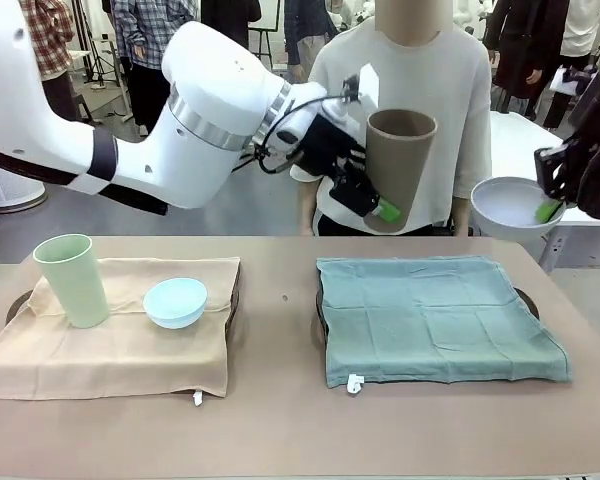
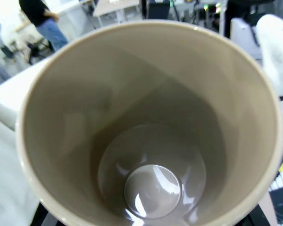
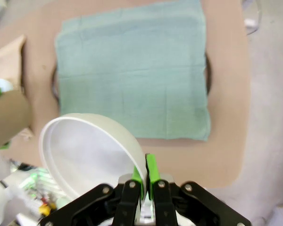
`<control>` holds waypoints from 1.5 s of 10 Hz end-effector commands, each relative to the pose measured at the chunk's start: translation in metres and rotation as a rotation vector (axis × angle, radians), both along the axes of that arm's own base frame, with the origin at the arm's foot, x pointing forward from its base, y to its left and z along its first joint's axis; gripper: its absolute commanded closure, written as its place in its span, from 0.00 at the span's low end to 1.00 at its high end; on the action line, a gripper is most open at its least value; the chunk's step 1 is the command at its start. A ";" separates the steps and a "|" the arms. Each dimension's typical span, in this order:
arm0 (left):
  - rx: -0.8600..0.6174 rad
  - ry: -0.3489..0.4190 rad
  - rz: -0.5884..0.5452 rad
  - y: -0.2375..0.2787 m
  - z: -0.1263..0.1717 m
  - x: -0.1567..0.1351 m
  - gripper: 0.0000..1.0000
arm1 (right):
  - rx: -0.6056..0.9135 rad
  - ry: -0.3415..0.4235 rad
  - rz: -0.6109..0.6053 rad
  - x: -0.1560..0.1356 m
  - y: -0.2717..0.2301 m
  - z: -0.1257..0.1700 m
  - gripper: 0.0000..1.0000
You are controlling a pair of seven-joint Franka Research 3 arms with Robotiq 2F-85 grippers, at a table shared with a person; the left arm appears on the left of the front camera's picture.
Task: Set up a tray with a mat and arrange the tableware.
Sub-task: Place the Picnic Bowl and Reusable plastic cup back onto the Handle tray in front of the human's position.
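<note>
My left gripper is shut on a tan-brown cup, held tilted in the air above the table's far edge. The left wrist view looks straight down into that cup. High at the right, my right gripper is shut on the rim of a white bowl. Its green pads pinch the bowl above a teal mat. That teal mat lies bare on the right tray. A pale green cup and a light blue bowl stand on the beige mat at the left.
A person in a white shirt stands right behind the table's far edge, behind the raised cup. A strip of bare brown tabletop separates the two mats. Other people stand farther back.
</note>
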State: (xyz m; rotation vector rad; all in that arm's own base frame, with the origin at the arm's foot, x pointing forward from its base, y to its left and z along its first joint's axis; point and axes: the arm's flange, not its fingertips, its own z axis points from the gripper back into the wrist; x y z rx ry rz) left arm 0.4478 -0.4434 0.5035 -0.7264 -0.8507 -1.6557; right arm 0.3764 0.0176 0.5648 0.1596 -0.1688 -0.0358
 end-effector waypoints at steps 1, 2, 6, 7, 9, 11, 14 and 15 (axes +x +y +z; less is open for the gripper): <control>-0.026 0.057 -0.050 0.005 -0.039 0.007 0.19 | 0.020 0.029 0.008 0.025 0.003 -0.051 0.95; -0.014 0.079 -0.049 0.005 -0.061 0.012 0.19 | 0.018 0.066 0.009 0.036 0.002 -0.079 0.95; -0.109 0.164 -0.053 0.011 -0.106 0.030 0.19 | 0.012 0.064 0.002 0.058 0.000 -0.143 0.95; -0.094 0.198 -0.026 0.012 -0.104 0.032 0.19 | 0.016 0.036 -0.009 0.057 -0.002 -0.134 0.95; -0.039 0.150 -0.035 0.007 -0.110 0.031 0.19 | -0.020 0.099 -0.012 0.056 -0.001 -0.145 0.95; -0.053 0.171 -0.034 0.008 -0.112 0.033 0.19 | -0.016 0.083 -0.017 0.059 -0.002 -0.144 0.95; -0.030 0.138 -0.039 -0.003 -0.145 0.051 0.19 | 0.041 0.118 0.038 0.079 -0.005 -0.172 0.95; -0.017 0.124 -0.040 -0.006 -0.157 0.055 0.19 | 0.049 0.105 0.053 0.085 -0.005 -0.182 0.95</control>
